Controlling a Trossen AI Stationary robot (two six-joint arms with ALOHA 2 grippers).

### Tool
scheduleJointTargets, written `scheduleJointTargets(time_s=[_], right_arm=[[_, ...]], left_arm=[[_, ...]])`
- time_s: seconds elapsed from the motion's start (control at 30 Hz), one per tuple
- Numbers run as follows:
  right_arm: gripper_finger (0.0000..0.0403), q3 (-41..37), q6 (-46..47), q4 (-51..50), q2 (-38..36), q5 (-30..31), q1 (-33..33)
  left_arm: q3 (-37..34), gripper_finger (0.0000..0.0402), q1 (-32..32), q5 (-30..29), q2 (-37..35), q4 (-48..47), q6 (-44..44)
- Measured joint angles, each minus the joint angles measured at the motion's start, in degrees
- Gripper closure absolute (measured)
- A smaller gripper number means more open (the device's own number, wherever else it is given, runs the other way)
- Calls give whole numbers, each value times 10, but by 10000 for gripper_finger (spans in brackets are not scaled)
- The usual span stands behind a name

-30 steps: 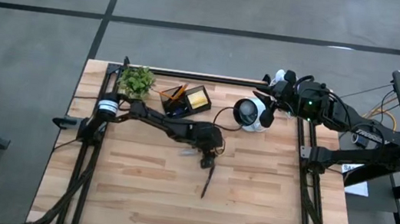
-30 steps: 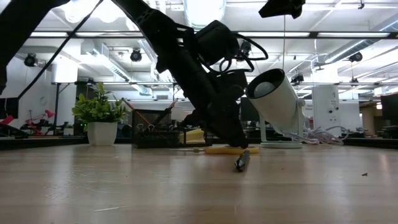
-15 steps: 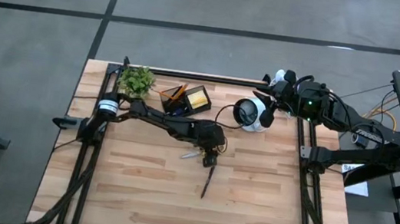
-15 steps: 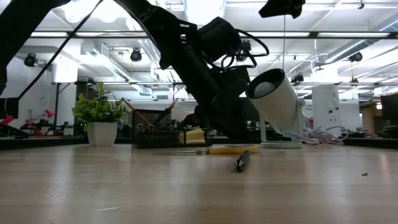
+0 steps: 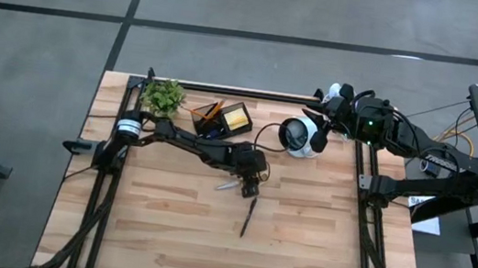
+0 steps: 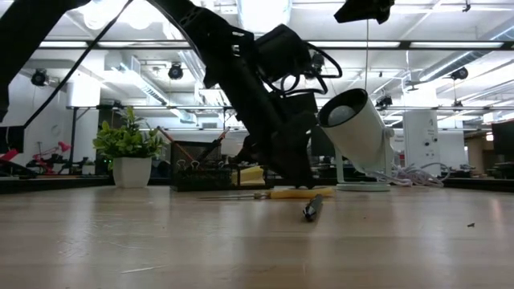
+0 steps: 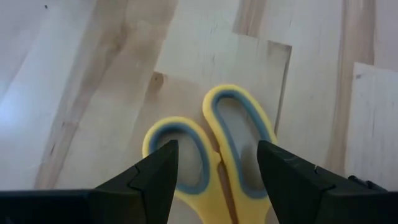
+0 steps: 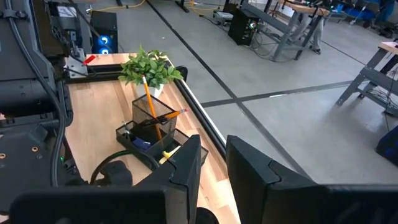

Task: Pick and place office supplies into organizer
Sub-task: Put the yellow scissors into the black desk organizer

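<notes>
Since the scissors (image 7: 214, 149) lie flat on the table (image 5: 161, 235) near its middle, with both yellow handle loops sitting right between the spread fingers (image 7: 152, 177) of the left gripper (image 5: 249, 188), I'd say the trick is to come straight down and pinch across the loops, not the blades. Jaws are half open and holding nothing, so there's room. A dark pen (image 5: 247, 218) lies just beside, toward the front edge, so keep clear of it. The organizer (image 5: 222, 119) is at the back edge next to the plant (image 5: 163, 95), already holding pencils (image 8: 151, 112) and a yellow sticky-note block (image 5: 238, 116). The right gripper (image 5: 324, 117) waits at the back right, jaws narrow and empty.
</notes>
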Motion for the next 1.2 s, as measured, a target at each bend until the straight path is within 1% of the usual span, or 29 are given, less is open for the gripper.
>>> scheduleJointTargets(time_s=[0.43,0.5,0.6,0.83,1.0,1.1,1.2], right_arm=[[337,0,-11,0,0,0,0],[337,0,-11,0,0,0,0],[337,0,-11,1,0,0,0],[337,0,-11,2,0,0,0],[337,0,-10,2,0,1,0],[337,0,-10,2,0,1,0],[337,0,-12,2,0,1,0]], left_arm=[[-2,198,4,-10,0,-1,0],[-2,198,2,-5,0,1,0],[-2,198,1,20,3,2,0],[3,198,2,14,31,10,1],[2,200,2,17,34,11,1],[1,216,2,17,33,11,0],[2,251,2,17,33,7,0]])
